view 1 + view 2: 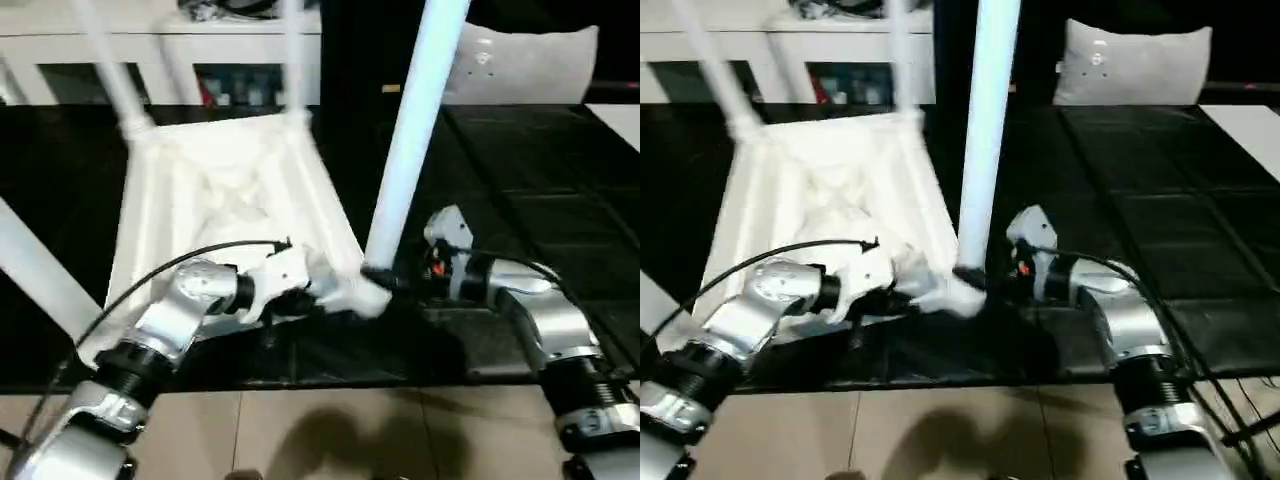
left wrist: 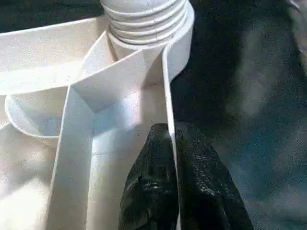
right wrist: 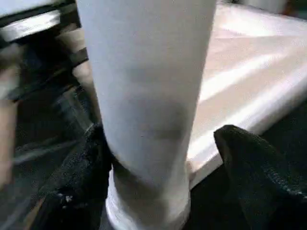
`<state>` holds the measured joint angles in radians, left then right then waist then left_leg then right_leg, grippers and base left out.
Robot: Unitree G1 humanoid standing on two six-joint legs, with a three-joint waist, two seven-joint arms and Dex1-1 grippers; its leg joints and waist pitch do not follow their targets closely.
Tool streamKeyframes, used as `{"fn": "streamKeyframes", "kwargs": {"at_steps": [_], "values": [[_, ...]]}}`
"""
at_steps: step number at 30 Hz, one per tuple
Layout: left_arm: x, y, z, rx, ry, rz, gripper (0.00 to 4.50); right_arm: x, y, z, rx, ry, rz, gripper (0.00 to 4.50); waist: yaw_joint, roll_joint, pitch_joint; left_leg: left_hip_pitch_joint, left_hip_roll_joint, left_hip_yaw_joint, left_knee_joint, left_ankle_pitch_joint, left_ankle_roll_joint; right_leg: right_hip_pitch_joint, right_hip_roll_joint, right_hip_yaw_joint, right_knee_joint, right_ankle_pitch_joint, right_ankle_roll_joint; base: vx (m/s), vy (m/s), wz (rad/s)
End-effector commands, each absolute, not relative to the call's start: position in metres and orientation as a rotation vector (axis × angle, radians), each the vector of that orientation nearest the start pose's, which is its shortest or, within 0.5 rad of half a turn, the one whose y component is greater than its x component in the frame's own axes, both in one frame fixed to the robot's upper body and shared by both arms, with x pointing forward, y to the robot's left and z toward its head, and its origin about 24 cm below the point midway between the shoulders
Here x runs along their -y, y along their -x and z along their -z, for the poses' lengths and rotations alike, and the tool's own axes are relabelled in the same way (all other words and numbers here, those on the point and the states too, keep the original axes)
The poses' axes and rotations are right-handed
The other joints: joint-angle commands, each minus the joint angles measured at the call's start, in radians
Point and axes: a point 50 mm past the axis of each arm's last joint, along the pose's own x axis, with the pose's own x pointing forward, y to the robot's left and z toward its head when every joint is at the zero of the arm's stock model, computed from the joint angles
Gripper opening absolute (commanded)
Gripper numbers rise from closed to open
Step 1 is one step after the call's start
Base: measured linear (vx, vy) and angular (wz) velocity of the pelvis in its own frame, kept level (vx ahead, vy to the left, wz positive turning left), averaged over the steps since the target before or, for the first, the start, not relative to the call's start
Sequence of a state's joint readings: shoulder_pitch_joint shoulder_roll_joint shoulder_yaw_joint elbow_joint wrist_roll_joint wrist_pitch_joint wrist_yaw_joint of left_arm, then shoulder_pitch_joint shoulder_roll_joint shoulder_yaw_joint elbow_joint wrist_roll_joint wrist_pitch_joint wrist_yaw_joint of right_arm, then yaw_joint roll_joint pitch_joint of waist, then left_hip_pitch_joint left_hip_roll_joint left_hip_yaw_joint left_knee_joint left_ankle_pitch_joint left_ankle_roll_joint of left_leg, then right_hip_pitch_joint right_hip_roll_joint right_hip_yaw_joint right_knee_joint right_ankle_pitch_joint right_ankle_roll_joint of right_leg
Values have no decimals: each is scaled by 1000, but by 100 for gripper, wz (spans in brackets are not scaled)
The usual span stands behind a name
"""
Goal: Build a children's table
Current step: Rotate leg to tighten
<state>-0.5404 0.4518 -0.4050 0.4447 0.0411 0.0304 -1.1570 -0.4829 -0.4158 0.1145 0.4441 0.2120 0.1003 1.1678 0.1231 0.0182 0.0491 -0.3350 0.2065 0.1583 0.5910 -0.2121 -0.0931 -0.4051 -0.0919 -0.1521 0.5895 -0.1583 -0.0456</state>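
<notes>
— Where do we have the children's table (image 1: 225,190)?
— Upside down on the black-covered work table; our left claw (image 2: 172,158) pinches its rim, our right claw (image 3: 158,163) straddles the near leg (image 1: 410,130), spread

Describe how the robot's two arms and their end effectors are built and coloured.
Both forearms are silver metal shells with black ribbed joint rings. A thin black cable loops over the left one. Each wrist carries a white housing; the right shows an orange-red spot. Each end effector has two matte, rough black fingers.

work table: black cover (image 1: 560,220) | floor: beige tiles (image 1: 330,430) | back: white shelf unit (image 1: 200,45) | pale cushion (image 1: 1135,65)
</notes>
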Motion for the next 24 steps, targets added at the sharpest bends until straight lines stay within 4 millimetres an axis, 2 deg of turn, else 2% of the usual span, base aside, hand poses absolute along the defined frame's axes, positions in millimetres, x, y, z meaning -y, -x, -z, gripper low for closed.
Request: {"fn": "streamKeyframes", "kwargs": {"at_steps": [1,3,4,6,10,14,15,22,24], "values": [[-125,-290,-47,-432,-673,1530,0,169,-309,-82,-203,175,-1254,332,-1,0,-72,-11,30,3,-61,-115,90,68,-65,68,-61,-238,-149,0,0,0],[-127,-288,-48,-436,-686,1568,0,169,-307,-82,-220,162,-1312,321,1,-1,-71,-11,30,3,-61,-125,83,69,-65,67,-64,-264,-145,0,0,0],[-129,-285,-49,-447,-705,1625,0,168,-302,-83,-263,128,-1427,312,2,-3,-71,-11,29,4,-61,-129,84,70,-65,67,-66,-277,-141,0,0,0],[-130,-285,-50,-456,-713,1645,0,166,-299,-82,-284,125,-1477,287,4,-3,-69,-11,30,4,-61,-132,91,69,-65,68,-67,-288,-141,0,0,0],[-133,-283,-50,-484,-728,1688,0,162,-294,-79,-322,109,-1562,254,15,-6,-71,-10,29,4,-61,-119,75,67,-66,68,-67,-314,-131,0,0,0],[-134,-283,-51,-481,-728,1699,0,156,-293,-78,-323,92,-1593,231,17,-3,-71,-8,32,3,-62,-119,66,66,-65,68,-66,-307,-133,0,0,0],[-134,-283,-51,-481,-728,1699,0,156,-293,-78,-323,92,-1593,211,18,0,-72,-8,31,3,-61,-120,64,65,-65,68,-65,-303,-135,0,0,0],[-134,-284,-51,-482,-713,1696,0,152,-290,-74,-343,50,-1628,193,18,-6,-73,-11,29,4,-60,-110,63,67,-64,68,-64,-294,-132,0,0,0],[-134,-284,-51,-480,-681,1681,0,151,-288,-74,-343,37,-1629,193,18,-5,-73,-10,29,4,-60,-109,63,67,-64,68,-64,-298,-131,0,0,0]]}}
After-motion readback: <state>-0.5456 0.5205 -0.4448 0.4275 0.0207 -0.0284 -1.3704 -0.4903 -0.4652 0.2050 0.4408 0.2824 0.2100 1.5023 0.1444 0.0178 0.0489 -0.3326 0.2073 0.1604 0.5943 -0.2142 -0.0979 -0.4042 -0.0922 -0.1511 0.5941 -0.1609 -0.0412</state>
